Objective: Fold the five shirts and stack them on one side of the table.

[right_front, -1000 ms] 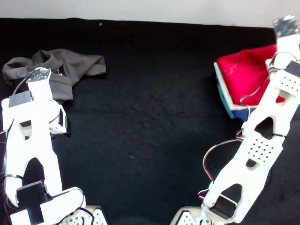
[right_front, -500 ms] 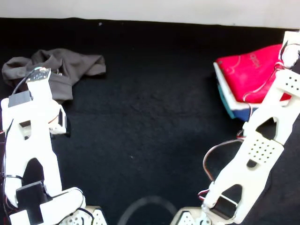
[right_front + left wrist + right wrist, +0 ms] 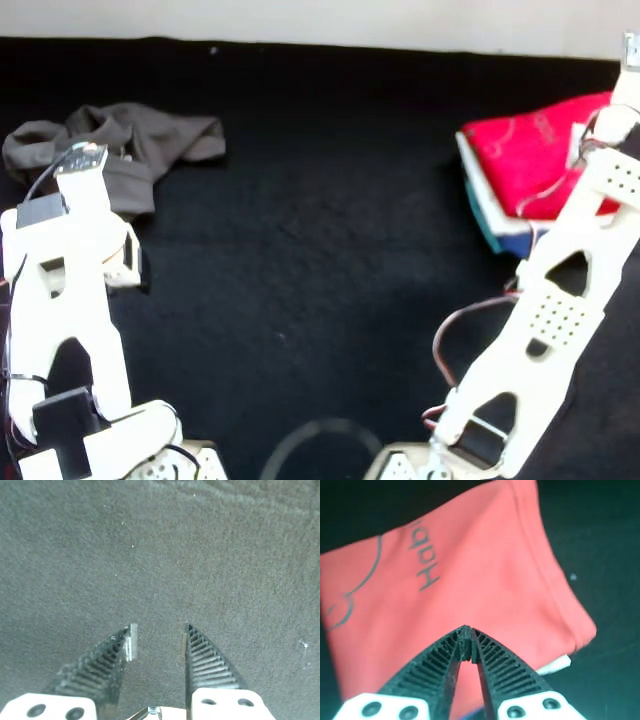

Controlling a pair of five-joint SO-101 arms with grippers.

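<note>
One folded red shirt (image 3: pixel 520 160) tops the far-right stack (image 3: pixel 484 218), its long side running left to right, with three edges beneath it. One crumpled grey shirt (image 3: pixel 150 140) lies far left. The left hand (image 3: pixel 157 640) is narrowly parted over the desk (image 3: pixel 320 200). The right hand (image 3: pixel 468 645) is pinched together above the red shirt.

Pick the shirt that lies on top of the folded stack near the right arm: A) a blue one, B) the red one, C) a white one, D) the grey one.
B: the red shirt tops the stack, with white and blue edges showing beneath it, while the grey shirt lies crumpled far from it.
</note>
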